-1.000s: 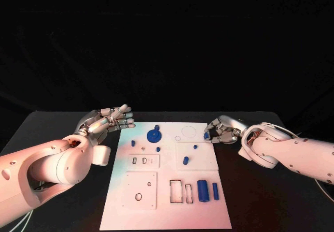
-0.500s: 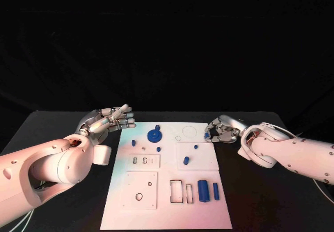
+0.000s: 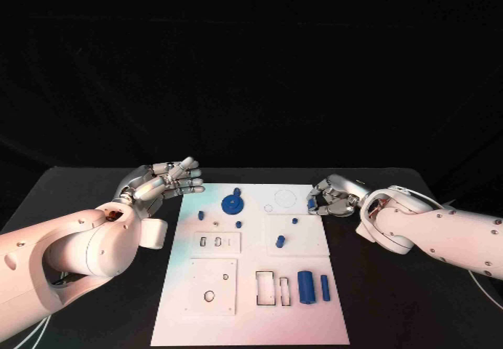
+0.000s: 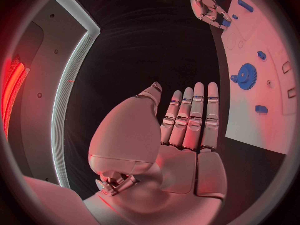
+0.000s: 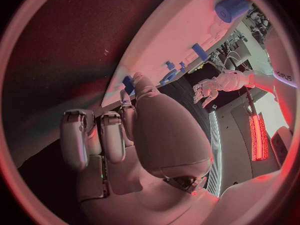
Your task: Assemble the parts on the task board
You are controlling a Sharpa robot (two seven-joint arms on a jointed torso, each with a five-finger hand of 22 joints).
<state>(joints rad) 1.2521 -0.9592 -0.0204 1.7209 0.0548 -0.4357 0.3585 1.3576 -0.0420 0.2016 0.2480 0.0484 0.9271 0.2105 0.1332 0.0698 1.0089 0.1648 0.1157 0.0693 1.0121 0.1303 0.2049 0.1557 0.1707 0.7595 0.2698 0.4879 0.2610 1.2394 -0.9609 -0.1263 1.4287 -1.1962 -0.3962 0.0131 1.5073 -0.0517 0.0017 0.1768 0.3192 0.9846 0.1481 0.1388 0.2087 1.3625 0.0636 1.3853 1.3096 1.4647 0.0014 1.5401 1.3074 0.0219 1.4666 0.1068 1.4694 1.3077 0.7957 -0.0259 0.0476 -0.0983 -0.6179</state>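
Left hand (image 3: 166, 182) spread, right hand (image 3: 334, 198) curled.

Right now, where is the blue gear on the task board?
In the head view the blue gear sits near the far end of the task board, toward its left side, nearer the left robot hand.

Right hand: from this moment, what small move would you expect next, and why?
Probably a short carry inward over the task board. The right hand sits at the board's far right edge with its fingers curled around a small blue part. The left hand is open beside the board.
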